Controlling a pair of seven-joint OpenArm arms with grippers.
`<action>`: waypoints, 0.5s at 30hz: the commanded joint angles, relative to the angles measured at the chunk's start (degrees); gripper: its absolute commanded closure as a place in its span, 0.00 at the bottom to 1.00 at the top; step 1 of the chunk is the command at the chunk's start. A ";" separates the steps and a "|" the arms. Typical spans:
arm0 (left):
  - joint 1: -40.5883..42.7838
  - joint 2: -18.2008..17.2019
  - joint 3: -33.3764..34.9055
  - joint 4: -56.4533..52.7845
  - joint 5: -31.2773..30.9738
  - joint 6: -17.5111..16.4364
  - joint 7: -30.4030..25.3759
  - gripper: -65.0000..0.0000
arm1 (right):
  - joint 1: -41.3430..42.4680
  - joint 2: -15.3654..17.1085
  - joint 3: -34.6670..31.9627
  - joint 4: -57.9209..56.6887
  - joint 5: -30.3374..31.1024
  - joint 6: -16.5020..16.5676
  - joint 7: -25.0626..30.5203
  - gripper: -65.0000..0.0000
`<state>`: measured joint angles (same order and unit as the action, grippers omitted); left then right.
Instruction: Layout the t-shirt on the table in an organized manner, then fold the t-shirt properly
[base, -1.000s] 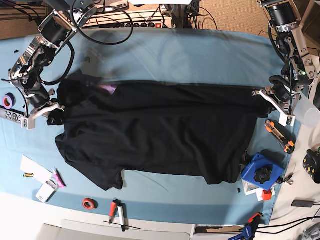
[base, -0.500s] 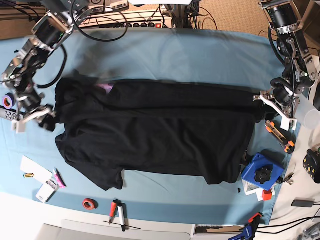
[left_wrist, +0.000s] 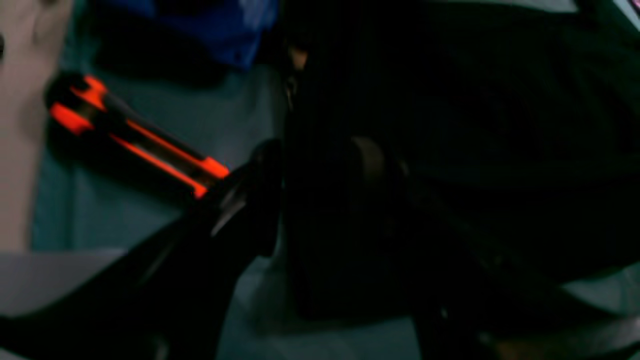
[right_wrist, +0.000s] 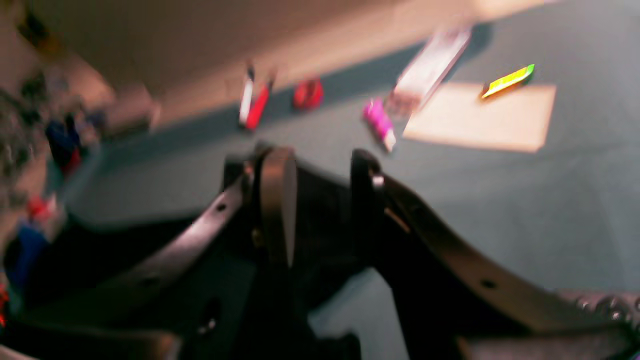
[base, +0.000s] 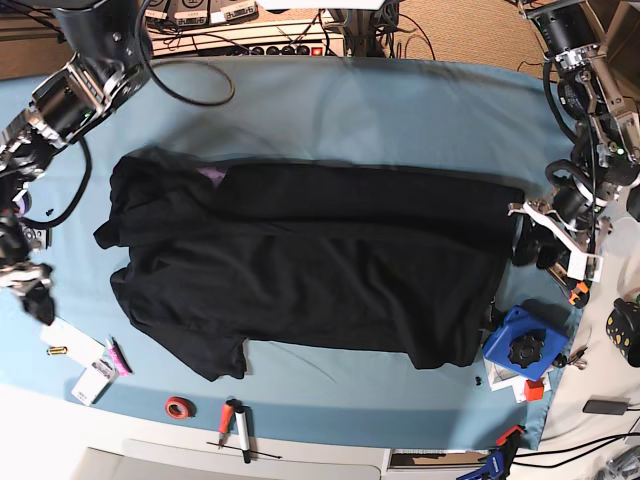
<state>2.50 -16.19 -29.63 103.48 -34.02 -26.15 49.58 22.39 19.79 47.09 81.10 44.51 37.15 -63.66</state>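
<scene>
shirt laid flat, both grippers let go

along the near edge of the table (base: 330, 410) small tools lay scattered: a red roll of tape (base: 179, 407), a red and white pen pair (base: 236, 424), a pink marker (base: 118, 357) and a pale card (base: 70, 338), all well clear of the cloth, likely pushed out so the middle was free for folding. a blue plastic block (base: 520, 345) sat just beside the shirt's near right corner.

the t-shirt (base: 310, 265) lay across the middle, plain black side up, soft and matte with shallow wrinkles; a sliver of purple showed at the collar, so the graphic seemed to face down. one sleeve reached toward the near edge.

the right gripper (right_wrist: 320, 200) hung off the shirt's left end, its jaws apart and holding nothing, smooth blue cloth beneath. the left gripper (base: 560, 235) sat at the right end, jaws parted, with dark fabric between them in the blurred wrist view but apparently not pinched. an orange-handled tool (left_wrist: 135, 142) lay just beside it.

the far half of the table was bare blue cloth.
</scene>
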 joint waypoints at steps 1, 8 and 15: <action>-0.74 -0.81 -0.28 2.05 -0.74 -0.26 0.33 0.64 | 1.44 1.20 1.42 1.03 2.80 0.20 -0.61 0.70; 2.01 -0.81 -3.87 10.69 -4.76 0.98 9.90 0.64 | -2.49 3.02 9.97 1.03 17.18 2.85 -16.34 0.70; 11.02 -0.83 -16.11 16.55 -8.04 0.61 9.97 0.64 | -13.64 6.21 11.80 1.01 16.92 2.85 -16.34 0.70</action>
<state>13.80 -16.19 -45.63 119.17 -41.30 -25.52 60.86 7.88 24.71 59.00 81.21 59.92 39.92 -81.06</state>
